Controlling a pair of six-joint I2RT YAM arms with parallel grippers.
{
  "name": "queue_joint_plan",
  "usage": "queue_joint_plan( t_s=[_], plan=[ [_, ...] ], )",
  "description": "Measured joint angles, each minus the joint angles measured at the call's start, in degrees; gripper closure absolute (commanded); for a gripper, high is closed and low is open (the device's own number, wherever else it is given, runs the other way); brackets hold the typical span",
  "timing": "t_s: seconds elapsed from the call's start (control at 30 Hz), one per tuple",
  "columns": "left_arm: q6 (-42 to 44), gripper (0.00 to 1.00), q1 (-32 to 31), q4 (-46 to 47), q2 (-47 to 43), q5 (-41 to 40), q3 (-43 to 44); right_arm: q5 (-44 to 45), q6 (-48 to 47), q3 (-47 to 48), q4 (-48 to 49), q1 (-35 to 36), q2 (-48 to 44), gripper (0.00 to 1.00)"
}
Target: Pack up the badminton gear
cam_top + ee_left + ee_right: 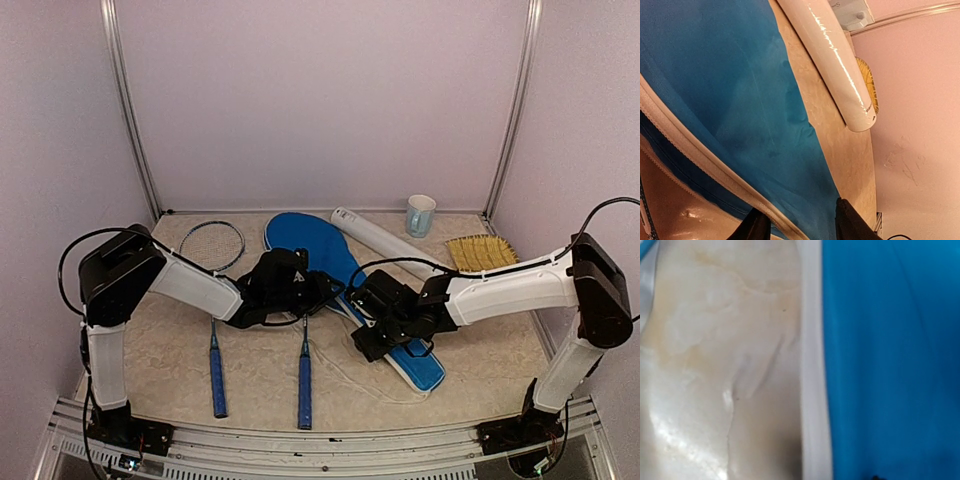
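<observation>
The blue racket-shaped cover (300,240) lies slantwise across the table's middle, and its white-trimmed edge (715,165) fills the left wrist view. My left gripper (318,292) is open, its fingers (850,222) astride that edge. My right gripper (368,335) is low over the cover's narrow end (420,365); its view shows blurred blue cloth (890,360), white trim and the pale table top, with the fingers hidden. One racket (213,300) lies to the left. The second racket's blue handle (304,385) shows, but its head is hidden. The white tube (385,240) lies behind. No shuttlecocks are visible.
A pale blue mug (421,214) stands at the back behind the tube's right half. A straw-coloured brush (481,252) lies at the back right. Walls close in the table on three sides.
</observation>
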Motion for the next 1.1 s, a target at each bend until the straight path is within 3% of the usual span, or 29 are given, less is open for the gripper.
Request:
queue_joint_plan(
  t_s=[0.17,0.33,0.6,0.73,0.8,0.87,1.1],
  plan=[
    [0.2,0.81,-1.0,0.4,0.0,0.0,0.0,2.9,0.0,0.1,-1.0,0.0,0.1,0.47],
    [0.3,0.86,-1.0,0.1,0.0,-0.2,0.0,6.9,0.0,0.5,-2.0,0.0,0.4,0.51],
    [0.3,0.87,-1.0,0.1,0.0,-0.3,0.0,11.0,-0.7,2.3,-2.9,0.0,1.2,0.77],
    [0.4,0.87,-0.8,0.1,0.0,-0.3,0.0,11.7,-0.7,2.3,-3.7,0.0,1.5,0.98],
    [0.4,0.87,-0.8,0.1,0.0,-0.3,0.0,11.9,-0.8,2.3,-3.9,0.0,1.5,1.0],
    [0.5,0.85,-0.7,0.0,0.0,-0.3,0.0,11.6,-1.0,2.3,-3.8,0.0,1.5,1.0],
    [4.9,0.57,-0.2,-5.4,-2.4,-1.0,-0.5,4.8,-1.7,2.0,-0.8,-0.3,0.9,1.0]
  ],
)
